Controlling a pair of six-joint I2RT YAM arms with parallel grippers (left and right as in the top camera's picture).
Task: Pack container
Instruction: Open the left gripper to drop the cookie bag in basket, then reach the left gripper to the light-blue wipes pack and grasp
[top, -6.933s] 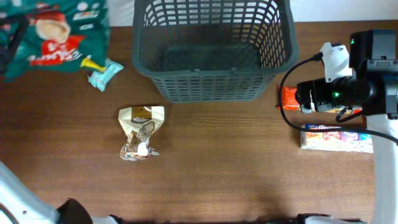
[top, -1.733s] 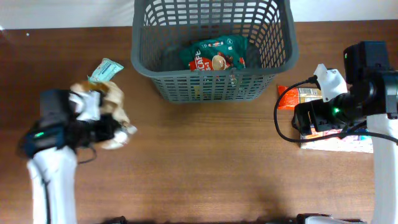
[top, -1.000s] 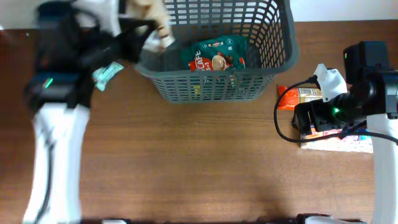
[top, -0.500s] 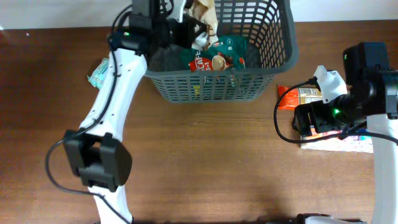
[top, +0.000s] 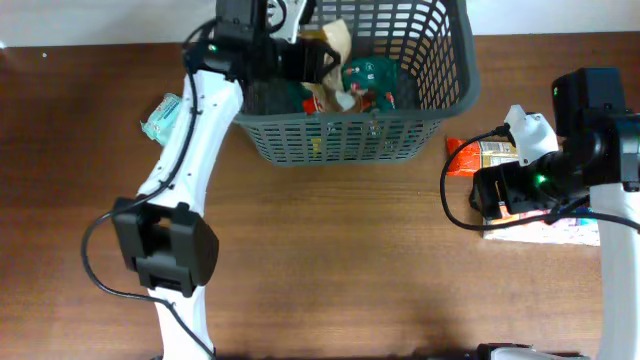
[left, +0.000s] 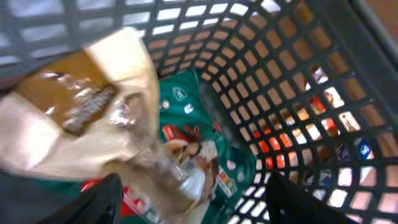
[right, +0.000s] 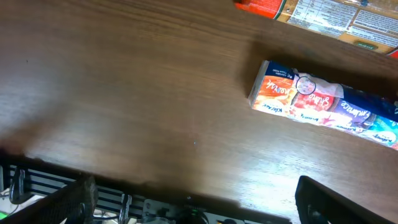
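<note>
The container (top: 340, 140), a dark grey lattice basket, stands at the back middle of the table. My left gripper (top: 318, 62) reaches over its left rim, fingers partly open. A beige and brown packet (top: 335, 42) hangs loose just beyond the fingers, blurred in the left wrist view (left: 81, 118), over a green packet (top: 368, 78) on the basket floor (left: 205, 155). Neither finger presses the beige packet there, where the left gripper (left: 193, 208) is open. My right gripper (top: 478, 190) hovers open over bare wood to the right of the basket, with nothing between its fingers (right: 199, 208).
A small teal packet (top: 160, 118) lies left of the basket. An orange packet (top: 478, 155) (right: 317, 12) and a long orange and blue packet (top: 545, 228) (right: 323, 102) lie by the right arm. The table's front edge shows low in the right wrist view.
The left gripper has opened over the basket, and the beige packet has slipped from it toward the green packet. The right arm has moved a little.
</note>
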